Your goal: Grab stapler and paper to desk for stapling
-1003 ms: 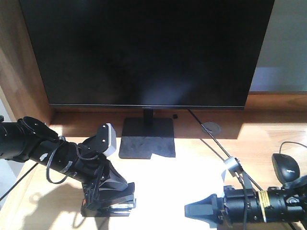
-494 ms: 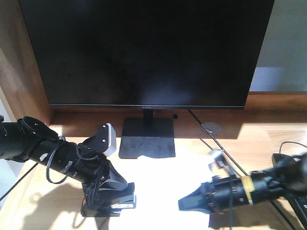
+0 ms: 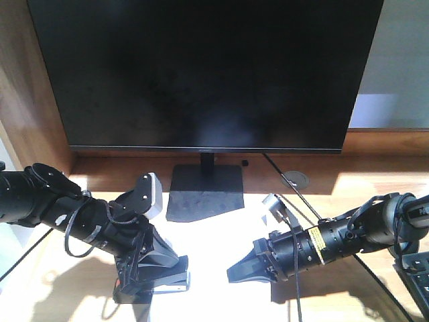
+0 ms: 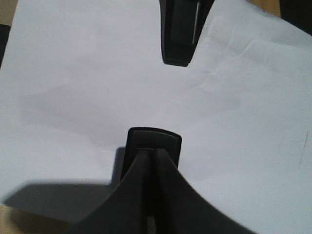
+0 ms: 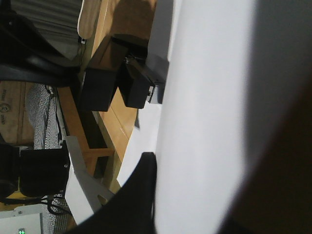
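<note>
The black stapler (image 3: 175, 280) rests low at the front left of the desk (image 3: 375, 191), with my left gripper (image 3: 157, 278) shut on it. In the left wrist view its blunt black end (image 4: 153, 139) sticks out past my closed left gripper (image 4: 153, 158), above the white paper (image 4: 87, 73). The paper (image 3: 214, 241) lies bright on the desk in front of the monitor base. My right gripper (image 3: 234, 274) reaches in from the right, shut on the paper's edge; the right wrist view shows my right gripper (image 5: 151, 163) against the paper (image 5: 204, 97). The stapler (image 5: 139, 85) sits beyond.
A large black monitor (image 3: 201, 74) on a flat base (image 3: 204, 191) fills the back. A cable (image 3: 301, 201) runs diagonally from a round grommet (image 3: 295, 178) toward the right arm. A brown wooden panel (image 3: 27, 100) closes the left side. A dark device (image 3: 415, 268) sits at the right edge.
My right arm has swung left toward the desk's middle with its gripper. The paper's far edge has shifted across the monitor base. The left arm has stayed put on the stapler.
</note>
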{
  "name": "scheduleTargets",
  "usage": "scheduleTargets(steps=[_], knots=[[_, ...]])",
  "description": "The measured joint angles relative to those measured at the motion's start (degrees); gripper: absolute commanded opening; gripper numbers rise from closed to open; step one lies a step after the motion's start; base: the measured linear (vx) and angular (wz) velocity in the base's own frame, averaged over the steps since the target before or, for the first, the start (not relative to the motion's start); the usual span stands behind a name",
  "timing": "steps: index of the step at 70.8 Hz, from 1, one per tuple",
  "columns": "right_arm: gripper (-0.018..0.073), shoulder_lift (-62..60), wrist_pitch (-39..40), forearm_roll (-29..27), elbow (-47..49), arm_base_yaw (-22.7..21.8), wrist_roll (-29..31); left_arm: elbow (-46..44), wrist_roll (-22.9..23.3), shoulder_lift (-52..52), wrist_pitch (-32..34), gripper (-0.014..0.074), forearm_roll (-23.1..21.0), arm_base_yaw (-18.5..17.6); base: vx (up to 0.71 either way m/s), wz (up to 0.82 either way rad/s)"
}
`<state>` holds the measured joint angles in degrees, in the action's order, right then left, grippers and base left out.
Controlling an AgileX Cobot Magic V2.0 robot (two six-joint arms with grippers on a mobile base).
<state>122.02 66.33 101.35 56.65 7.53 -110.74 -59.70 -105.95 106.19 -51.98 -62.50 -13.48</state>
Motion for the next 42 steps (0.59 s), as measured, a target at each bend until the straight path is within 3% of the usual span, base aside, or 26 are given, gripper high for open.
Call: scheduleTargets(steps=[42], knots=[[-0.0002,0.0,0.1,0.2,0.0,0.0,-0.4,0.0,0.0,0.0,0.0,-0.0006,0.0,0.0,0.00,0.00]])
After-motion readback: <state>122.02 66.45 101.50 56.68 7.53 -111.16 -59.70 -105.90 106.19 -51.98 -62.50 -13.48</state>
